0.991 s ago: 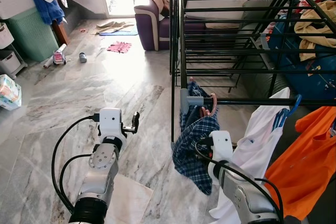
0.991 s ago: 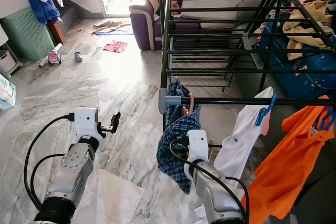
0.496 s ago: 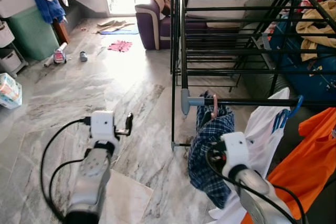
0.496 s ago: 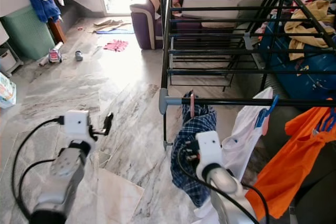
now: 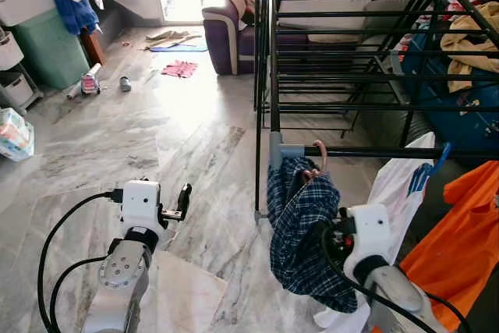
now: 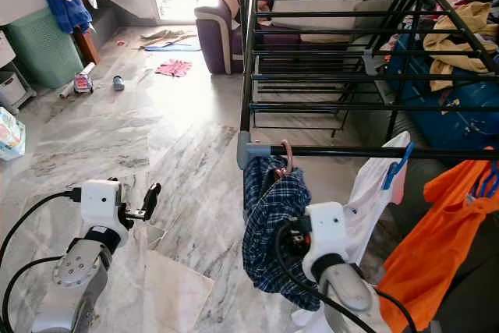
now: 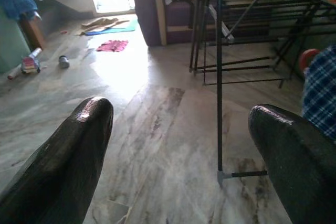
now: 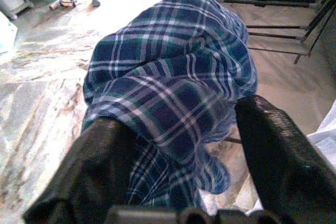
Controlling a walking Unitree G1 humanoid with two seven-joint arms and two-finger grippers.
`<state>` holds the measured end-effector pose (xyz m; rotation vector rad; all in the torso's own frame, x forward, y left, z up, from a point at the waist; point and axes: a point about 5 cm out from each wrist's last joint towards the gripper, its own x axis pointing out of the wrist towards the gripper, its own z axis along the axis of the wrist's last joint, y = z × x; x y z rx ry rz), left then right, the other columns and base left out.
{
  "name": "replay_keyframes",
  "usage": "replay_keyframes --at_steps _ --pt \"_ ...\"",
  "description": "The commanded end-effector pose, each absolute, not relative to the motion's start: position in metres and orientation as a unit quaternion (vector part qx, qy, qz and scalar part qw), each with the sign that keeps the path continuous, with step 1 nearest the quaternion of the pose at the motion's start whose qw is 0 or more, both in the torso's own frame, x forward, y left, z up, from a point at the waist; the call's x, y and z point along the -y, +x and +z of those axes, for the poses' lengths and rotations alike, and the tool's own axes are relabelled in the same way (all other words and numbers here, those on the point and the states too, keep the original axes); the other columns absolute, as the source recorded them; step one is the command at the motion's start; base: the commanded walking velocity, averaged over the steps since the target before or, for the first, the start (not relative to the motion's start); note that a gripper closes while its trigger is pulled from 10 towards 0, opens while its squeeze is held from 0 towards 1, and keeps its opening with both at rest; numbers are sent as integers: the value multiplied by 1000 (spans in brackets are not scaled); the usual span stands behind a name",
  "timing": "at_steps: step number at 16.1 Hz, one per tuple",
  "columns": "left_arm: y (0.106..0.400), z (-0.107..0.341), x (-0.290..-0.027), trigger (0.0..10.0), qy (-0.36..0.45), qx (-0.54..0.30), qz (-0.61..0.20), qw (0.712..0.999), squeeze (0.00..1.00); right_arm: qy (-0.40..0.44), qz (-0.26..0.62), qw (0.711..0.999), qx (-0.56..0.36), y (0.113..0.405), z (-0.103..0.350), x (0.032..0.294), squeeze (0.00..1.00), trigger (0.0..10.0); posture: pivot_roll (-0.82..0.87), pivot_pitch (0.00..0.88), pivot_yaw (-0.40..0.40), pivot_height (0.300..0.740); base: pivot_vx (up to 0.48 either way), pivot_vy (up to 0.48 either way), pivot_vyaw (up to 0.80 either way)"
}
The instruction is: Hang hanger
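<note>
The left gripper (image 5: 184,196), two long black fingers on a white wrist block at the end of a silver arm, is held out over the grey-veined marble floor (image 5: 156,138) with its fingers spread apart and nothing between them. In the left wrist view those fingers (image 7: 73,150) frame bare floor, with the foot of the black metal drying rack (image 5: 343,44) ahead of them and slightly to the right. Far beyond the left gripper stand a green plastic laundry basket (image 5: 48,51) and a purple sofa with cream trim (image 5: 226,25), and small items of clothing lie on the floor between them.

To the right of the left gripper, and well apart from it, the pink plastic hanger (image 5: 318,160) has its hook over the rack's near black rail, just beside the grey corner joint. A blue-and-green plaid shirt (image 5: 304,232) hangs from it in loose folds.

The right gripper (image 8: 181,145) is directly in front of the lower part of this shirt. Its black fingers (image 8: 273,150) stand apart on either side of the cloth without clamping it; whether they touch the fabric cannot be told.

Right of the right gripper, a white garment on a blue hanger (image 5: 405,185) and an orange garment (image 5: 460,232) hang from the same rail.
</note>
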<state>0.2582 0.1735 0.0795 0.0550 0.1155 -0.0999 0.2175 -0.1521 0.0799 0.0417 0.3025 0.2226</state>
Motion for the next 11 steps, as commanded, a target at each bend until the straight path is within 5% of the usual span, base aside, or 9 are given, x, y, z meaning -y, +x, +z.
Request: replay_keyframes --at_steps 1,7,11 --pt "257 83 -173 10000 30 -55 -57 996 0 29 110 985 -128 217 88 154 1000 10000 -68 0 16 740 0 0 0" --pt "259 85 -169 10000 20 -51 -64 996 0 36 102 988 -113 221 93 162 1000 10000 -76 0 7 740 0 0 0" --pt "261 86 -168 10000 18 -50 -60 997 0 38 105 987 -112 224 93 160 1000 10000 -75 0 1 740 -292 0 0"
